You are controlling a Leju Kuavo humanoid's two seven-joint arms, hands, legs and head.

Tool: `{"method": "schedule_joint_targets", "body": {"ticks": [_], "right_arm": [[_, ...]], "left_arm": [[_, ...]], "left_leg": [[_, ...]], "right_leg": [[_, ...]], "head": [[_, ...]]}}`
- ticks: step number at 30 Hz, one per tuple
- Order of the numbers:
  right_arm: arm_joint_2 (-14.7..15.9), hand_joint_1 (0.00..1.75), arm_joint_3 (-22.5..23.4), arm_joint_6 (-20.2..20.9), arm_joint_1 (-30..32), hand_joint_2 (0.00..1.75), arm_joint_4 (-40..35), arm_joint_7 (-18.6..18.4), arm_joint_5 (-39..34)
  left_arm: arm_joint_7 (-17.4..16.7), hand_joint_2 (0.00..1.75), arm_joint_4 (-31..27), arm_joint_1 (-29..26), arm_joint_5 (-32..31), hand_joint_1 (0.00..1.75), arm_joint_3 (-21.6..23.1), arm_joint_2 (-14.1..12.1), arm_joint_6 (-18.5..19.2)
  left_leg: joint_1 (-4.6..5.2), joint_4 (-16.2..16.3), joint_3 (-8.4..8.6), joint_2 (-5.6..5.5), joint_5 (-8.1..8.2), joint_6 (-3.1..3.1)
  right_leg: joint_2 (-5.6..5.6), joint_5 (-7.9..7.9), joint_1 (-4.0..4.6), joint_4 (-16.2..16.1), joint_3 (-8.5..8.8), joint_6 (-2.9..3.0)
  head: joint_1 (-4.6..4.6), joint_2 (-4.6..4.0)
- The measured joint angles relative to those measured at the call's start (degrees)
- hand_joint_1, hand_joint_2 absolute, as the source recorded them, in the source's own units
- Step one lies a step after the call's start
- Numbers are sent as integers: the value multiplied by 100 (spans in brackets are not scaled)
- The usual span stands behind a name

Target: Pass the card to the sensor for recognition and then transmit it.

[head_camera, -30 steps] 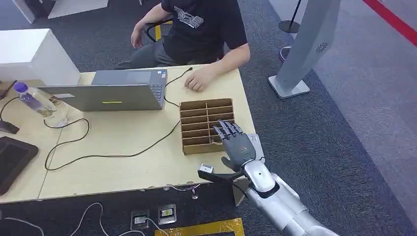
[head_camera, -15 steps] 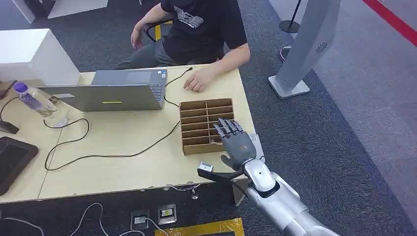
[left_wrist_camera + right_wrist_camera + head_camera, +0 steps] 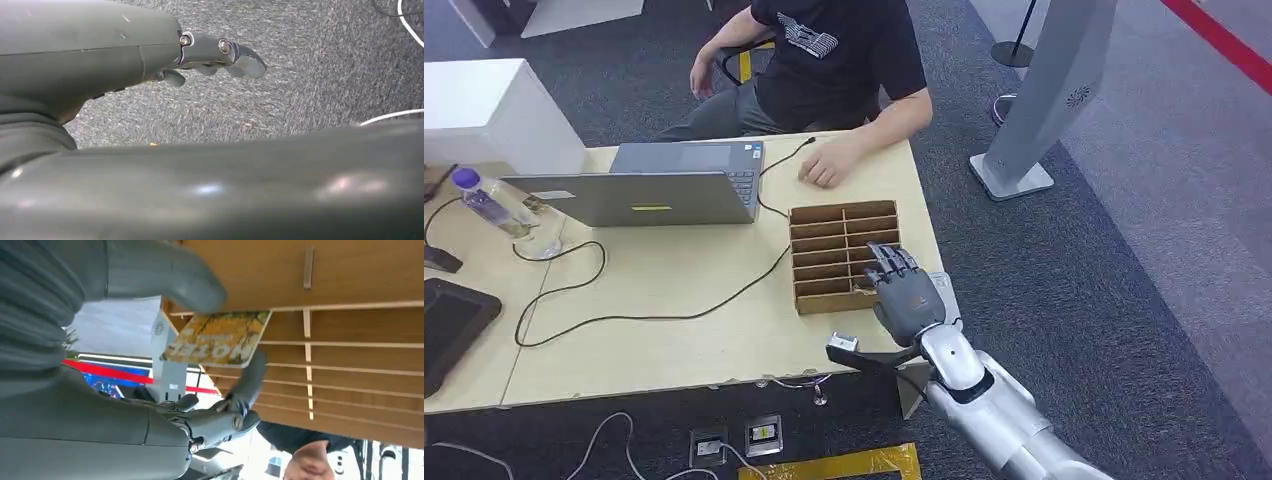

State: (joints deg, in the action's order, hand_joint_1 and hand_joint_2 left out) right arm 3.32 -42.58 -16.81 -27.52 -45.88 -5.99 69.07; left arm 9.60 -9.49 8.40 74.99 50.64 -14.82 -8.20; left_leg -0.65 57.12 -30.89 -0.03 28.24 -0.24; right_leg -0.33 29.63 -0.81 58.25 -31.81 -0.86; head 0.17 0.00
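The silver right arm comes up from 5 o'clock in the head view, and the grey right hand (image 3: 907, 296) sits over the near right corner of the brown wooden box with many thin slots (image 3: 824, 255). The box lies on the pale wooden table (image 3: 674, 310), toward its 3 o'clock side. In the right wrist view the hand (image 3: 190, 425) is at a yellow and green printed card (image 3: 220, 338) that stands in one of the slots. The thick thumb is on one face of the card and a dark fingertip (image 3: 255, 371) touches the other face — the hand pinches the card while the card is still partly in the box.

The left hand (image 3: 215, 55) hangs low over grey carpet (image 3: 310, 60). Its fingers are curled a little and hold nothing; I cannot tell if they are spread or pressed together.

At 12 o'clock a person in a black shirt (image 3: 839, 50) sits at the far side of the table, with one hand (image 3: 824, 165) resting on the tabletop. A grey laptop (image 3: 659, 185) stands at 10 o'clock from the box, and a black cable (image 3: 654, 315) runs across the table. A clear bottle with a purple cap (image 3: 489, 200) lies at 9 o'clock. A tall white stand (image 3: 1049, 90) rises from the floor at 2 o'clock.
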Motion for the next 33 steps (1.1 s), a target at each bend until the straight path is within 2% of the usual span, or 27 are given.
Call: {"method": "schedule_joint_targets", "body": {"ticks": [17,24,29,33], "right_arm": [[35,175,0,107,84,175,-96,85,-127],[46,175,0,35,82,175,-201,85,-116],[70,175,137,143,76,175,-852,-203,139],[92,175,390,385,-40,175,-1605,-203,227]], "left_arm": [[0,0,0,0,0,0,0,-22,15],[0,0,0,0,11,0,0,-35,13],[0,0,0,0,20,0,0,-52,22],[22,0,2,-1,-9,0,11,-70,42]], "left_leg": [[0,0,5,1,0,0],[0,0,5,1,-1,-1],[0,1,5,1,-2,-3],[0,1,6,1,-3,-4]], "right_leg": [[1,0,0,0,3,0],[1,-1,0,1,5,0],[1,-1,0,5,4,1],[1,-1,0,5,3,1]], "head": [[0,0],[0,0],[0,0],[0,0]]}}
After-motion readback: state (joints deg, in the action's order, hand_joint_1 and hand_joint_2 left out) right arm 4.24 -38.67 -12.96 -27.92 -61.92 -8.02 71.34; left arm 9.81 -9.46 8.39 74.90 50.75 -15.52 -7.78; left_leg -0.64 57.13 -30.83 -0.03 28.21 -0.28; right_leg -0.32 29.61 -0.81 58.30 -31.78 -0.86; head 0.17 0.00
